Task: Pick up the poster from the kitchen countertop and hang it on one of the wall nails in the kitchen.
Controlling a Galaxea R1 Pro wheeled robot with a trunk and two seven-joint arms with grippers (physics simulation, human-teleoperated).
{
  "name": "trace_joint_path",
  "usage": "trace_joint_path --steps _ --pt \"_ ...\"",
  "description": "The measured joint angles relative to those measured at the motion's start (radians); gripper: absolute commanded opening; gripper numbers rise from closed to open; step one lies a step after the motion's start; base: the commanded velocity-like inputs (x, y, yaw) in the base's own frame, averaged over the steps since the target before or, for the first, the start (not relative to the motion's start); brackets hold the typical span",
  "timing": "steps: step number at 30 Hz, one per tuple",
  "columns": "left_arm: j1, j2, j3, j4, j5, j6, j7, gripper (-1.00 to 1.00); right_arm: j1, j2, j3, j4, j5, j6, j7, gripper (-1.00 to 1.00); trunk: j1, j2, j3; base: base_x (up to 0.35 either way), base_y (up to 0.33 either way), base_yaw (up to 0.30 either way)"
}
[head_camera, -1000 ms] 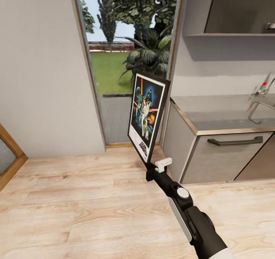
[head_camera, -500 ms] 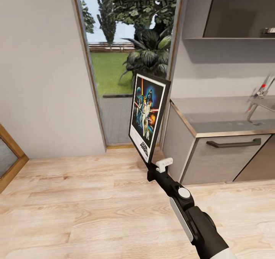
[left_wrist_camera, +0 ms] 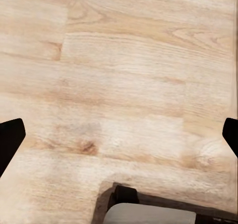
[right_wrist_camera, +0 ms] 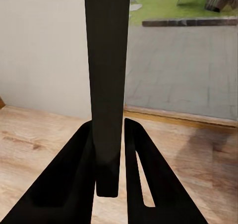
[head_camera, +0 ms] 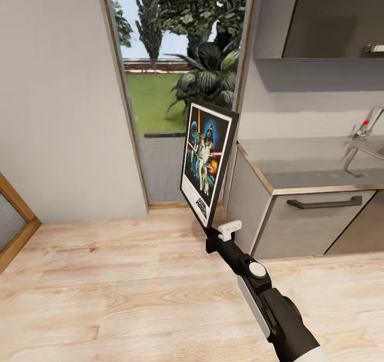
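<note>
1 wooden floor spreads wide and bare to the left of the arm. 1 grey worktop ends at a corner just right of the poster, beside 1 glass door. 1 poster stands upright, tilted, in the air, off the worktop. The right gripper is clamped on its bottom edge. The left gripper is spread wide over floor, holding nothing.
</note>
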Motion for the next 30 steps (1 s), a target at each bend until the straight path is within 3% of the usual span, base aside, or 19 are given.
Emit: trace_joint_path --steps 6,11,30 --pt "-0.002 -0.006 -0.001 -0.096 0.001 0.150 0.002 1.00 0.000 0.000 0.000 -0.001 -0.001 0.001 0.000 -1.00 -0.023 0.042 0.019 0.000 0.000 0.000" --pt "-0.003 -0.008 -0.002 -0.125 -0.002 0.209 0.003 1.00 0.000 0.000 0.000 -0.012 -0.001 0.001 0.000 -1.00 -0.042 0.077 0.035 0.000 0.000 0.000" --pt "-0.003 -0.006 -0.002 -0.087 -0.022 0.228 0.001 1.00 0.000 0.000 0.001 -0.020 0.000 0.001 -0.001 -1.00 -0.115 0.210 0.094 0.000 0.000 0.000"
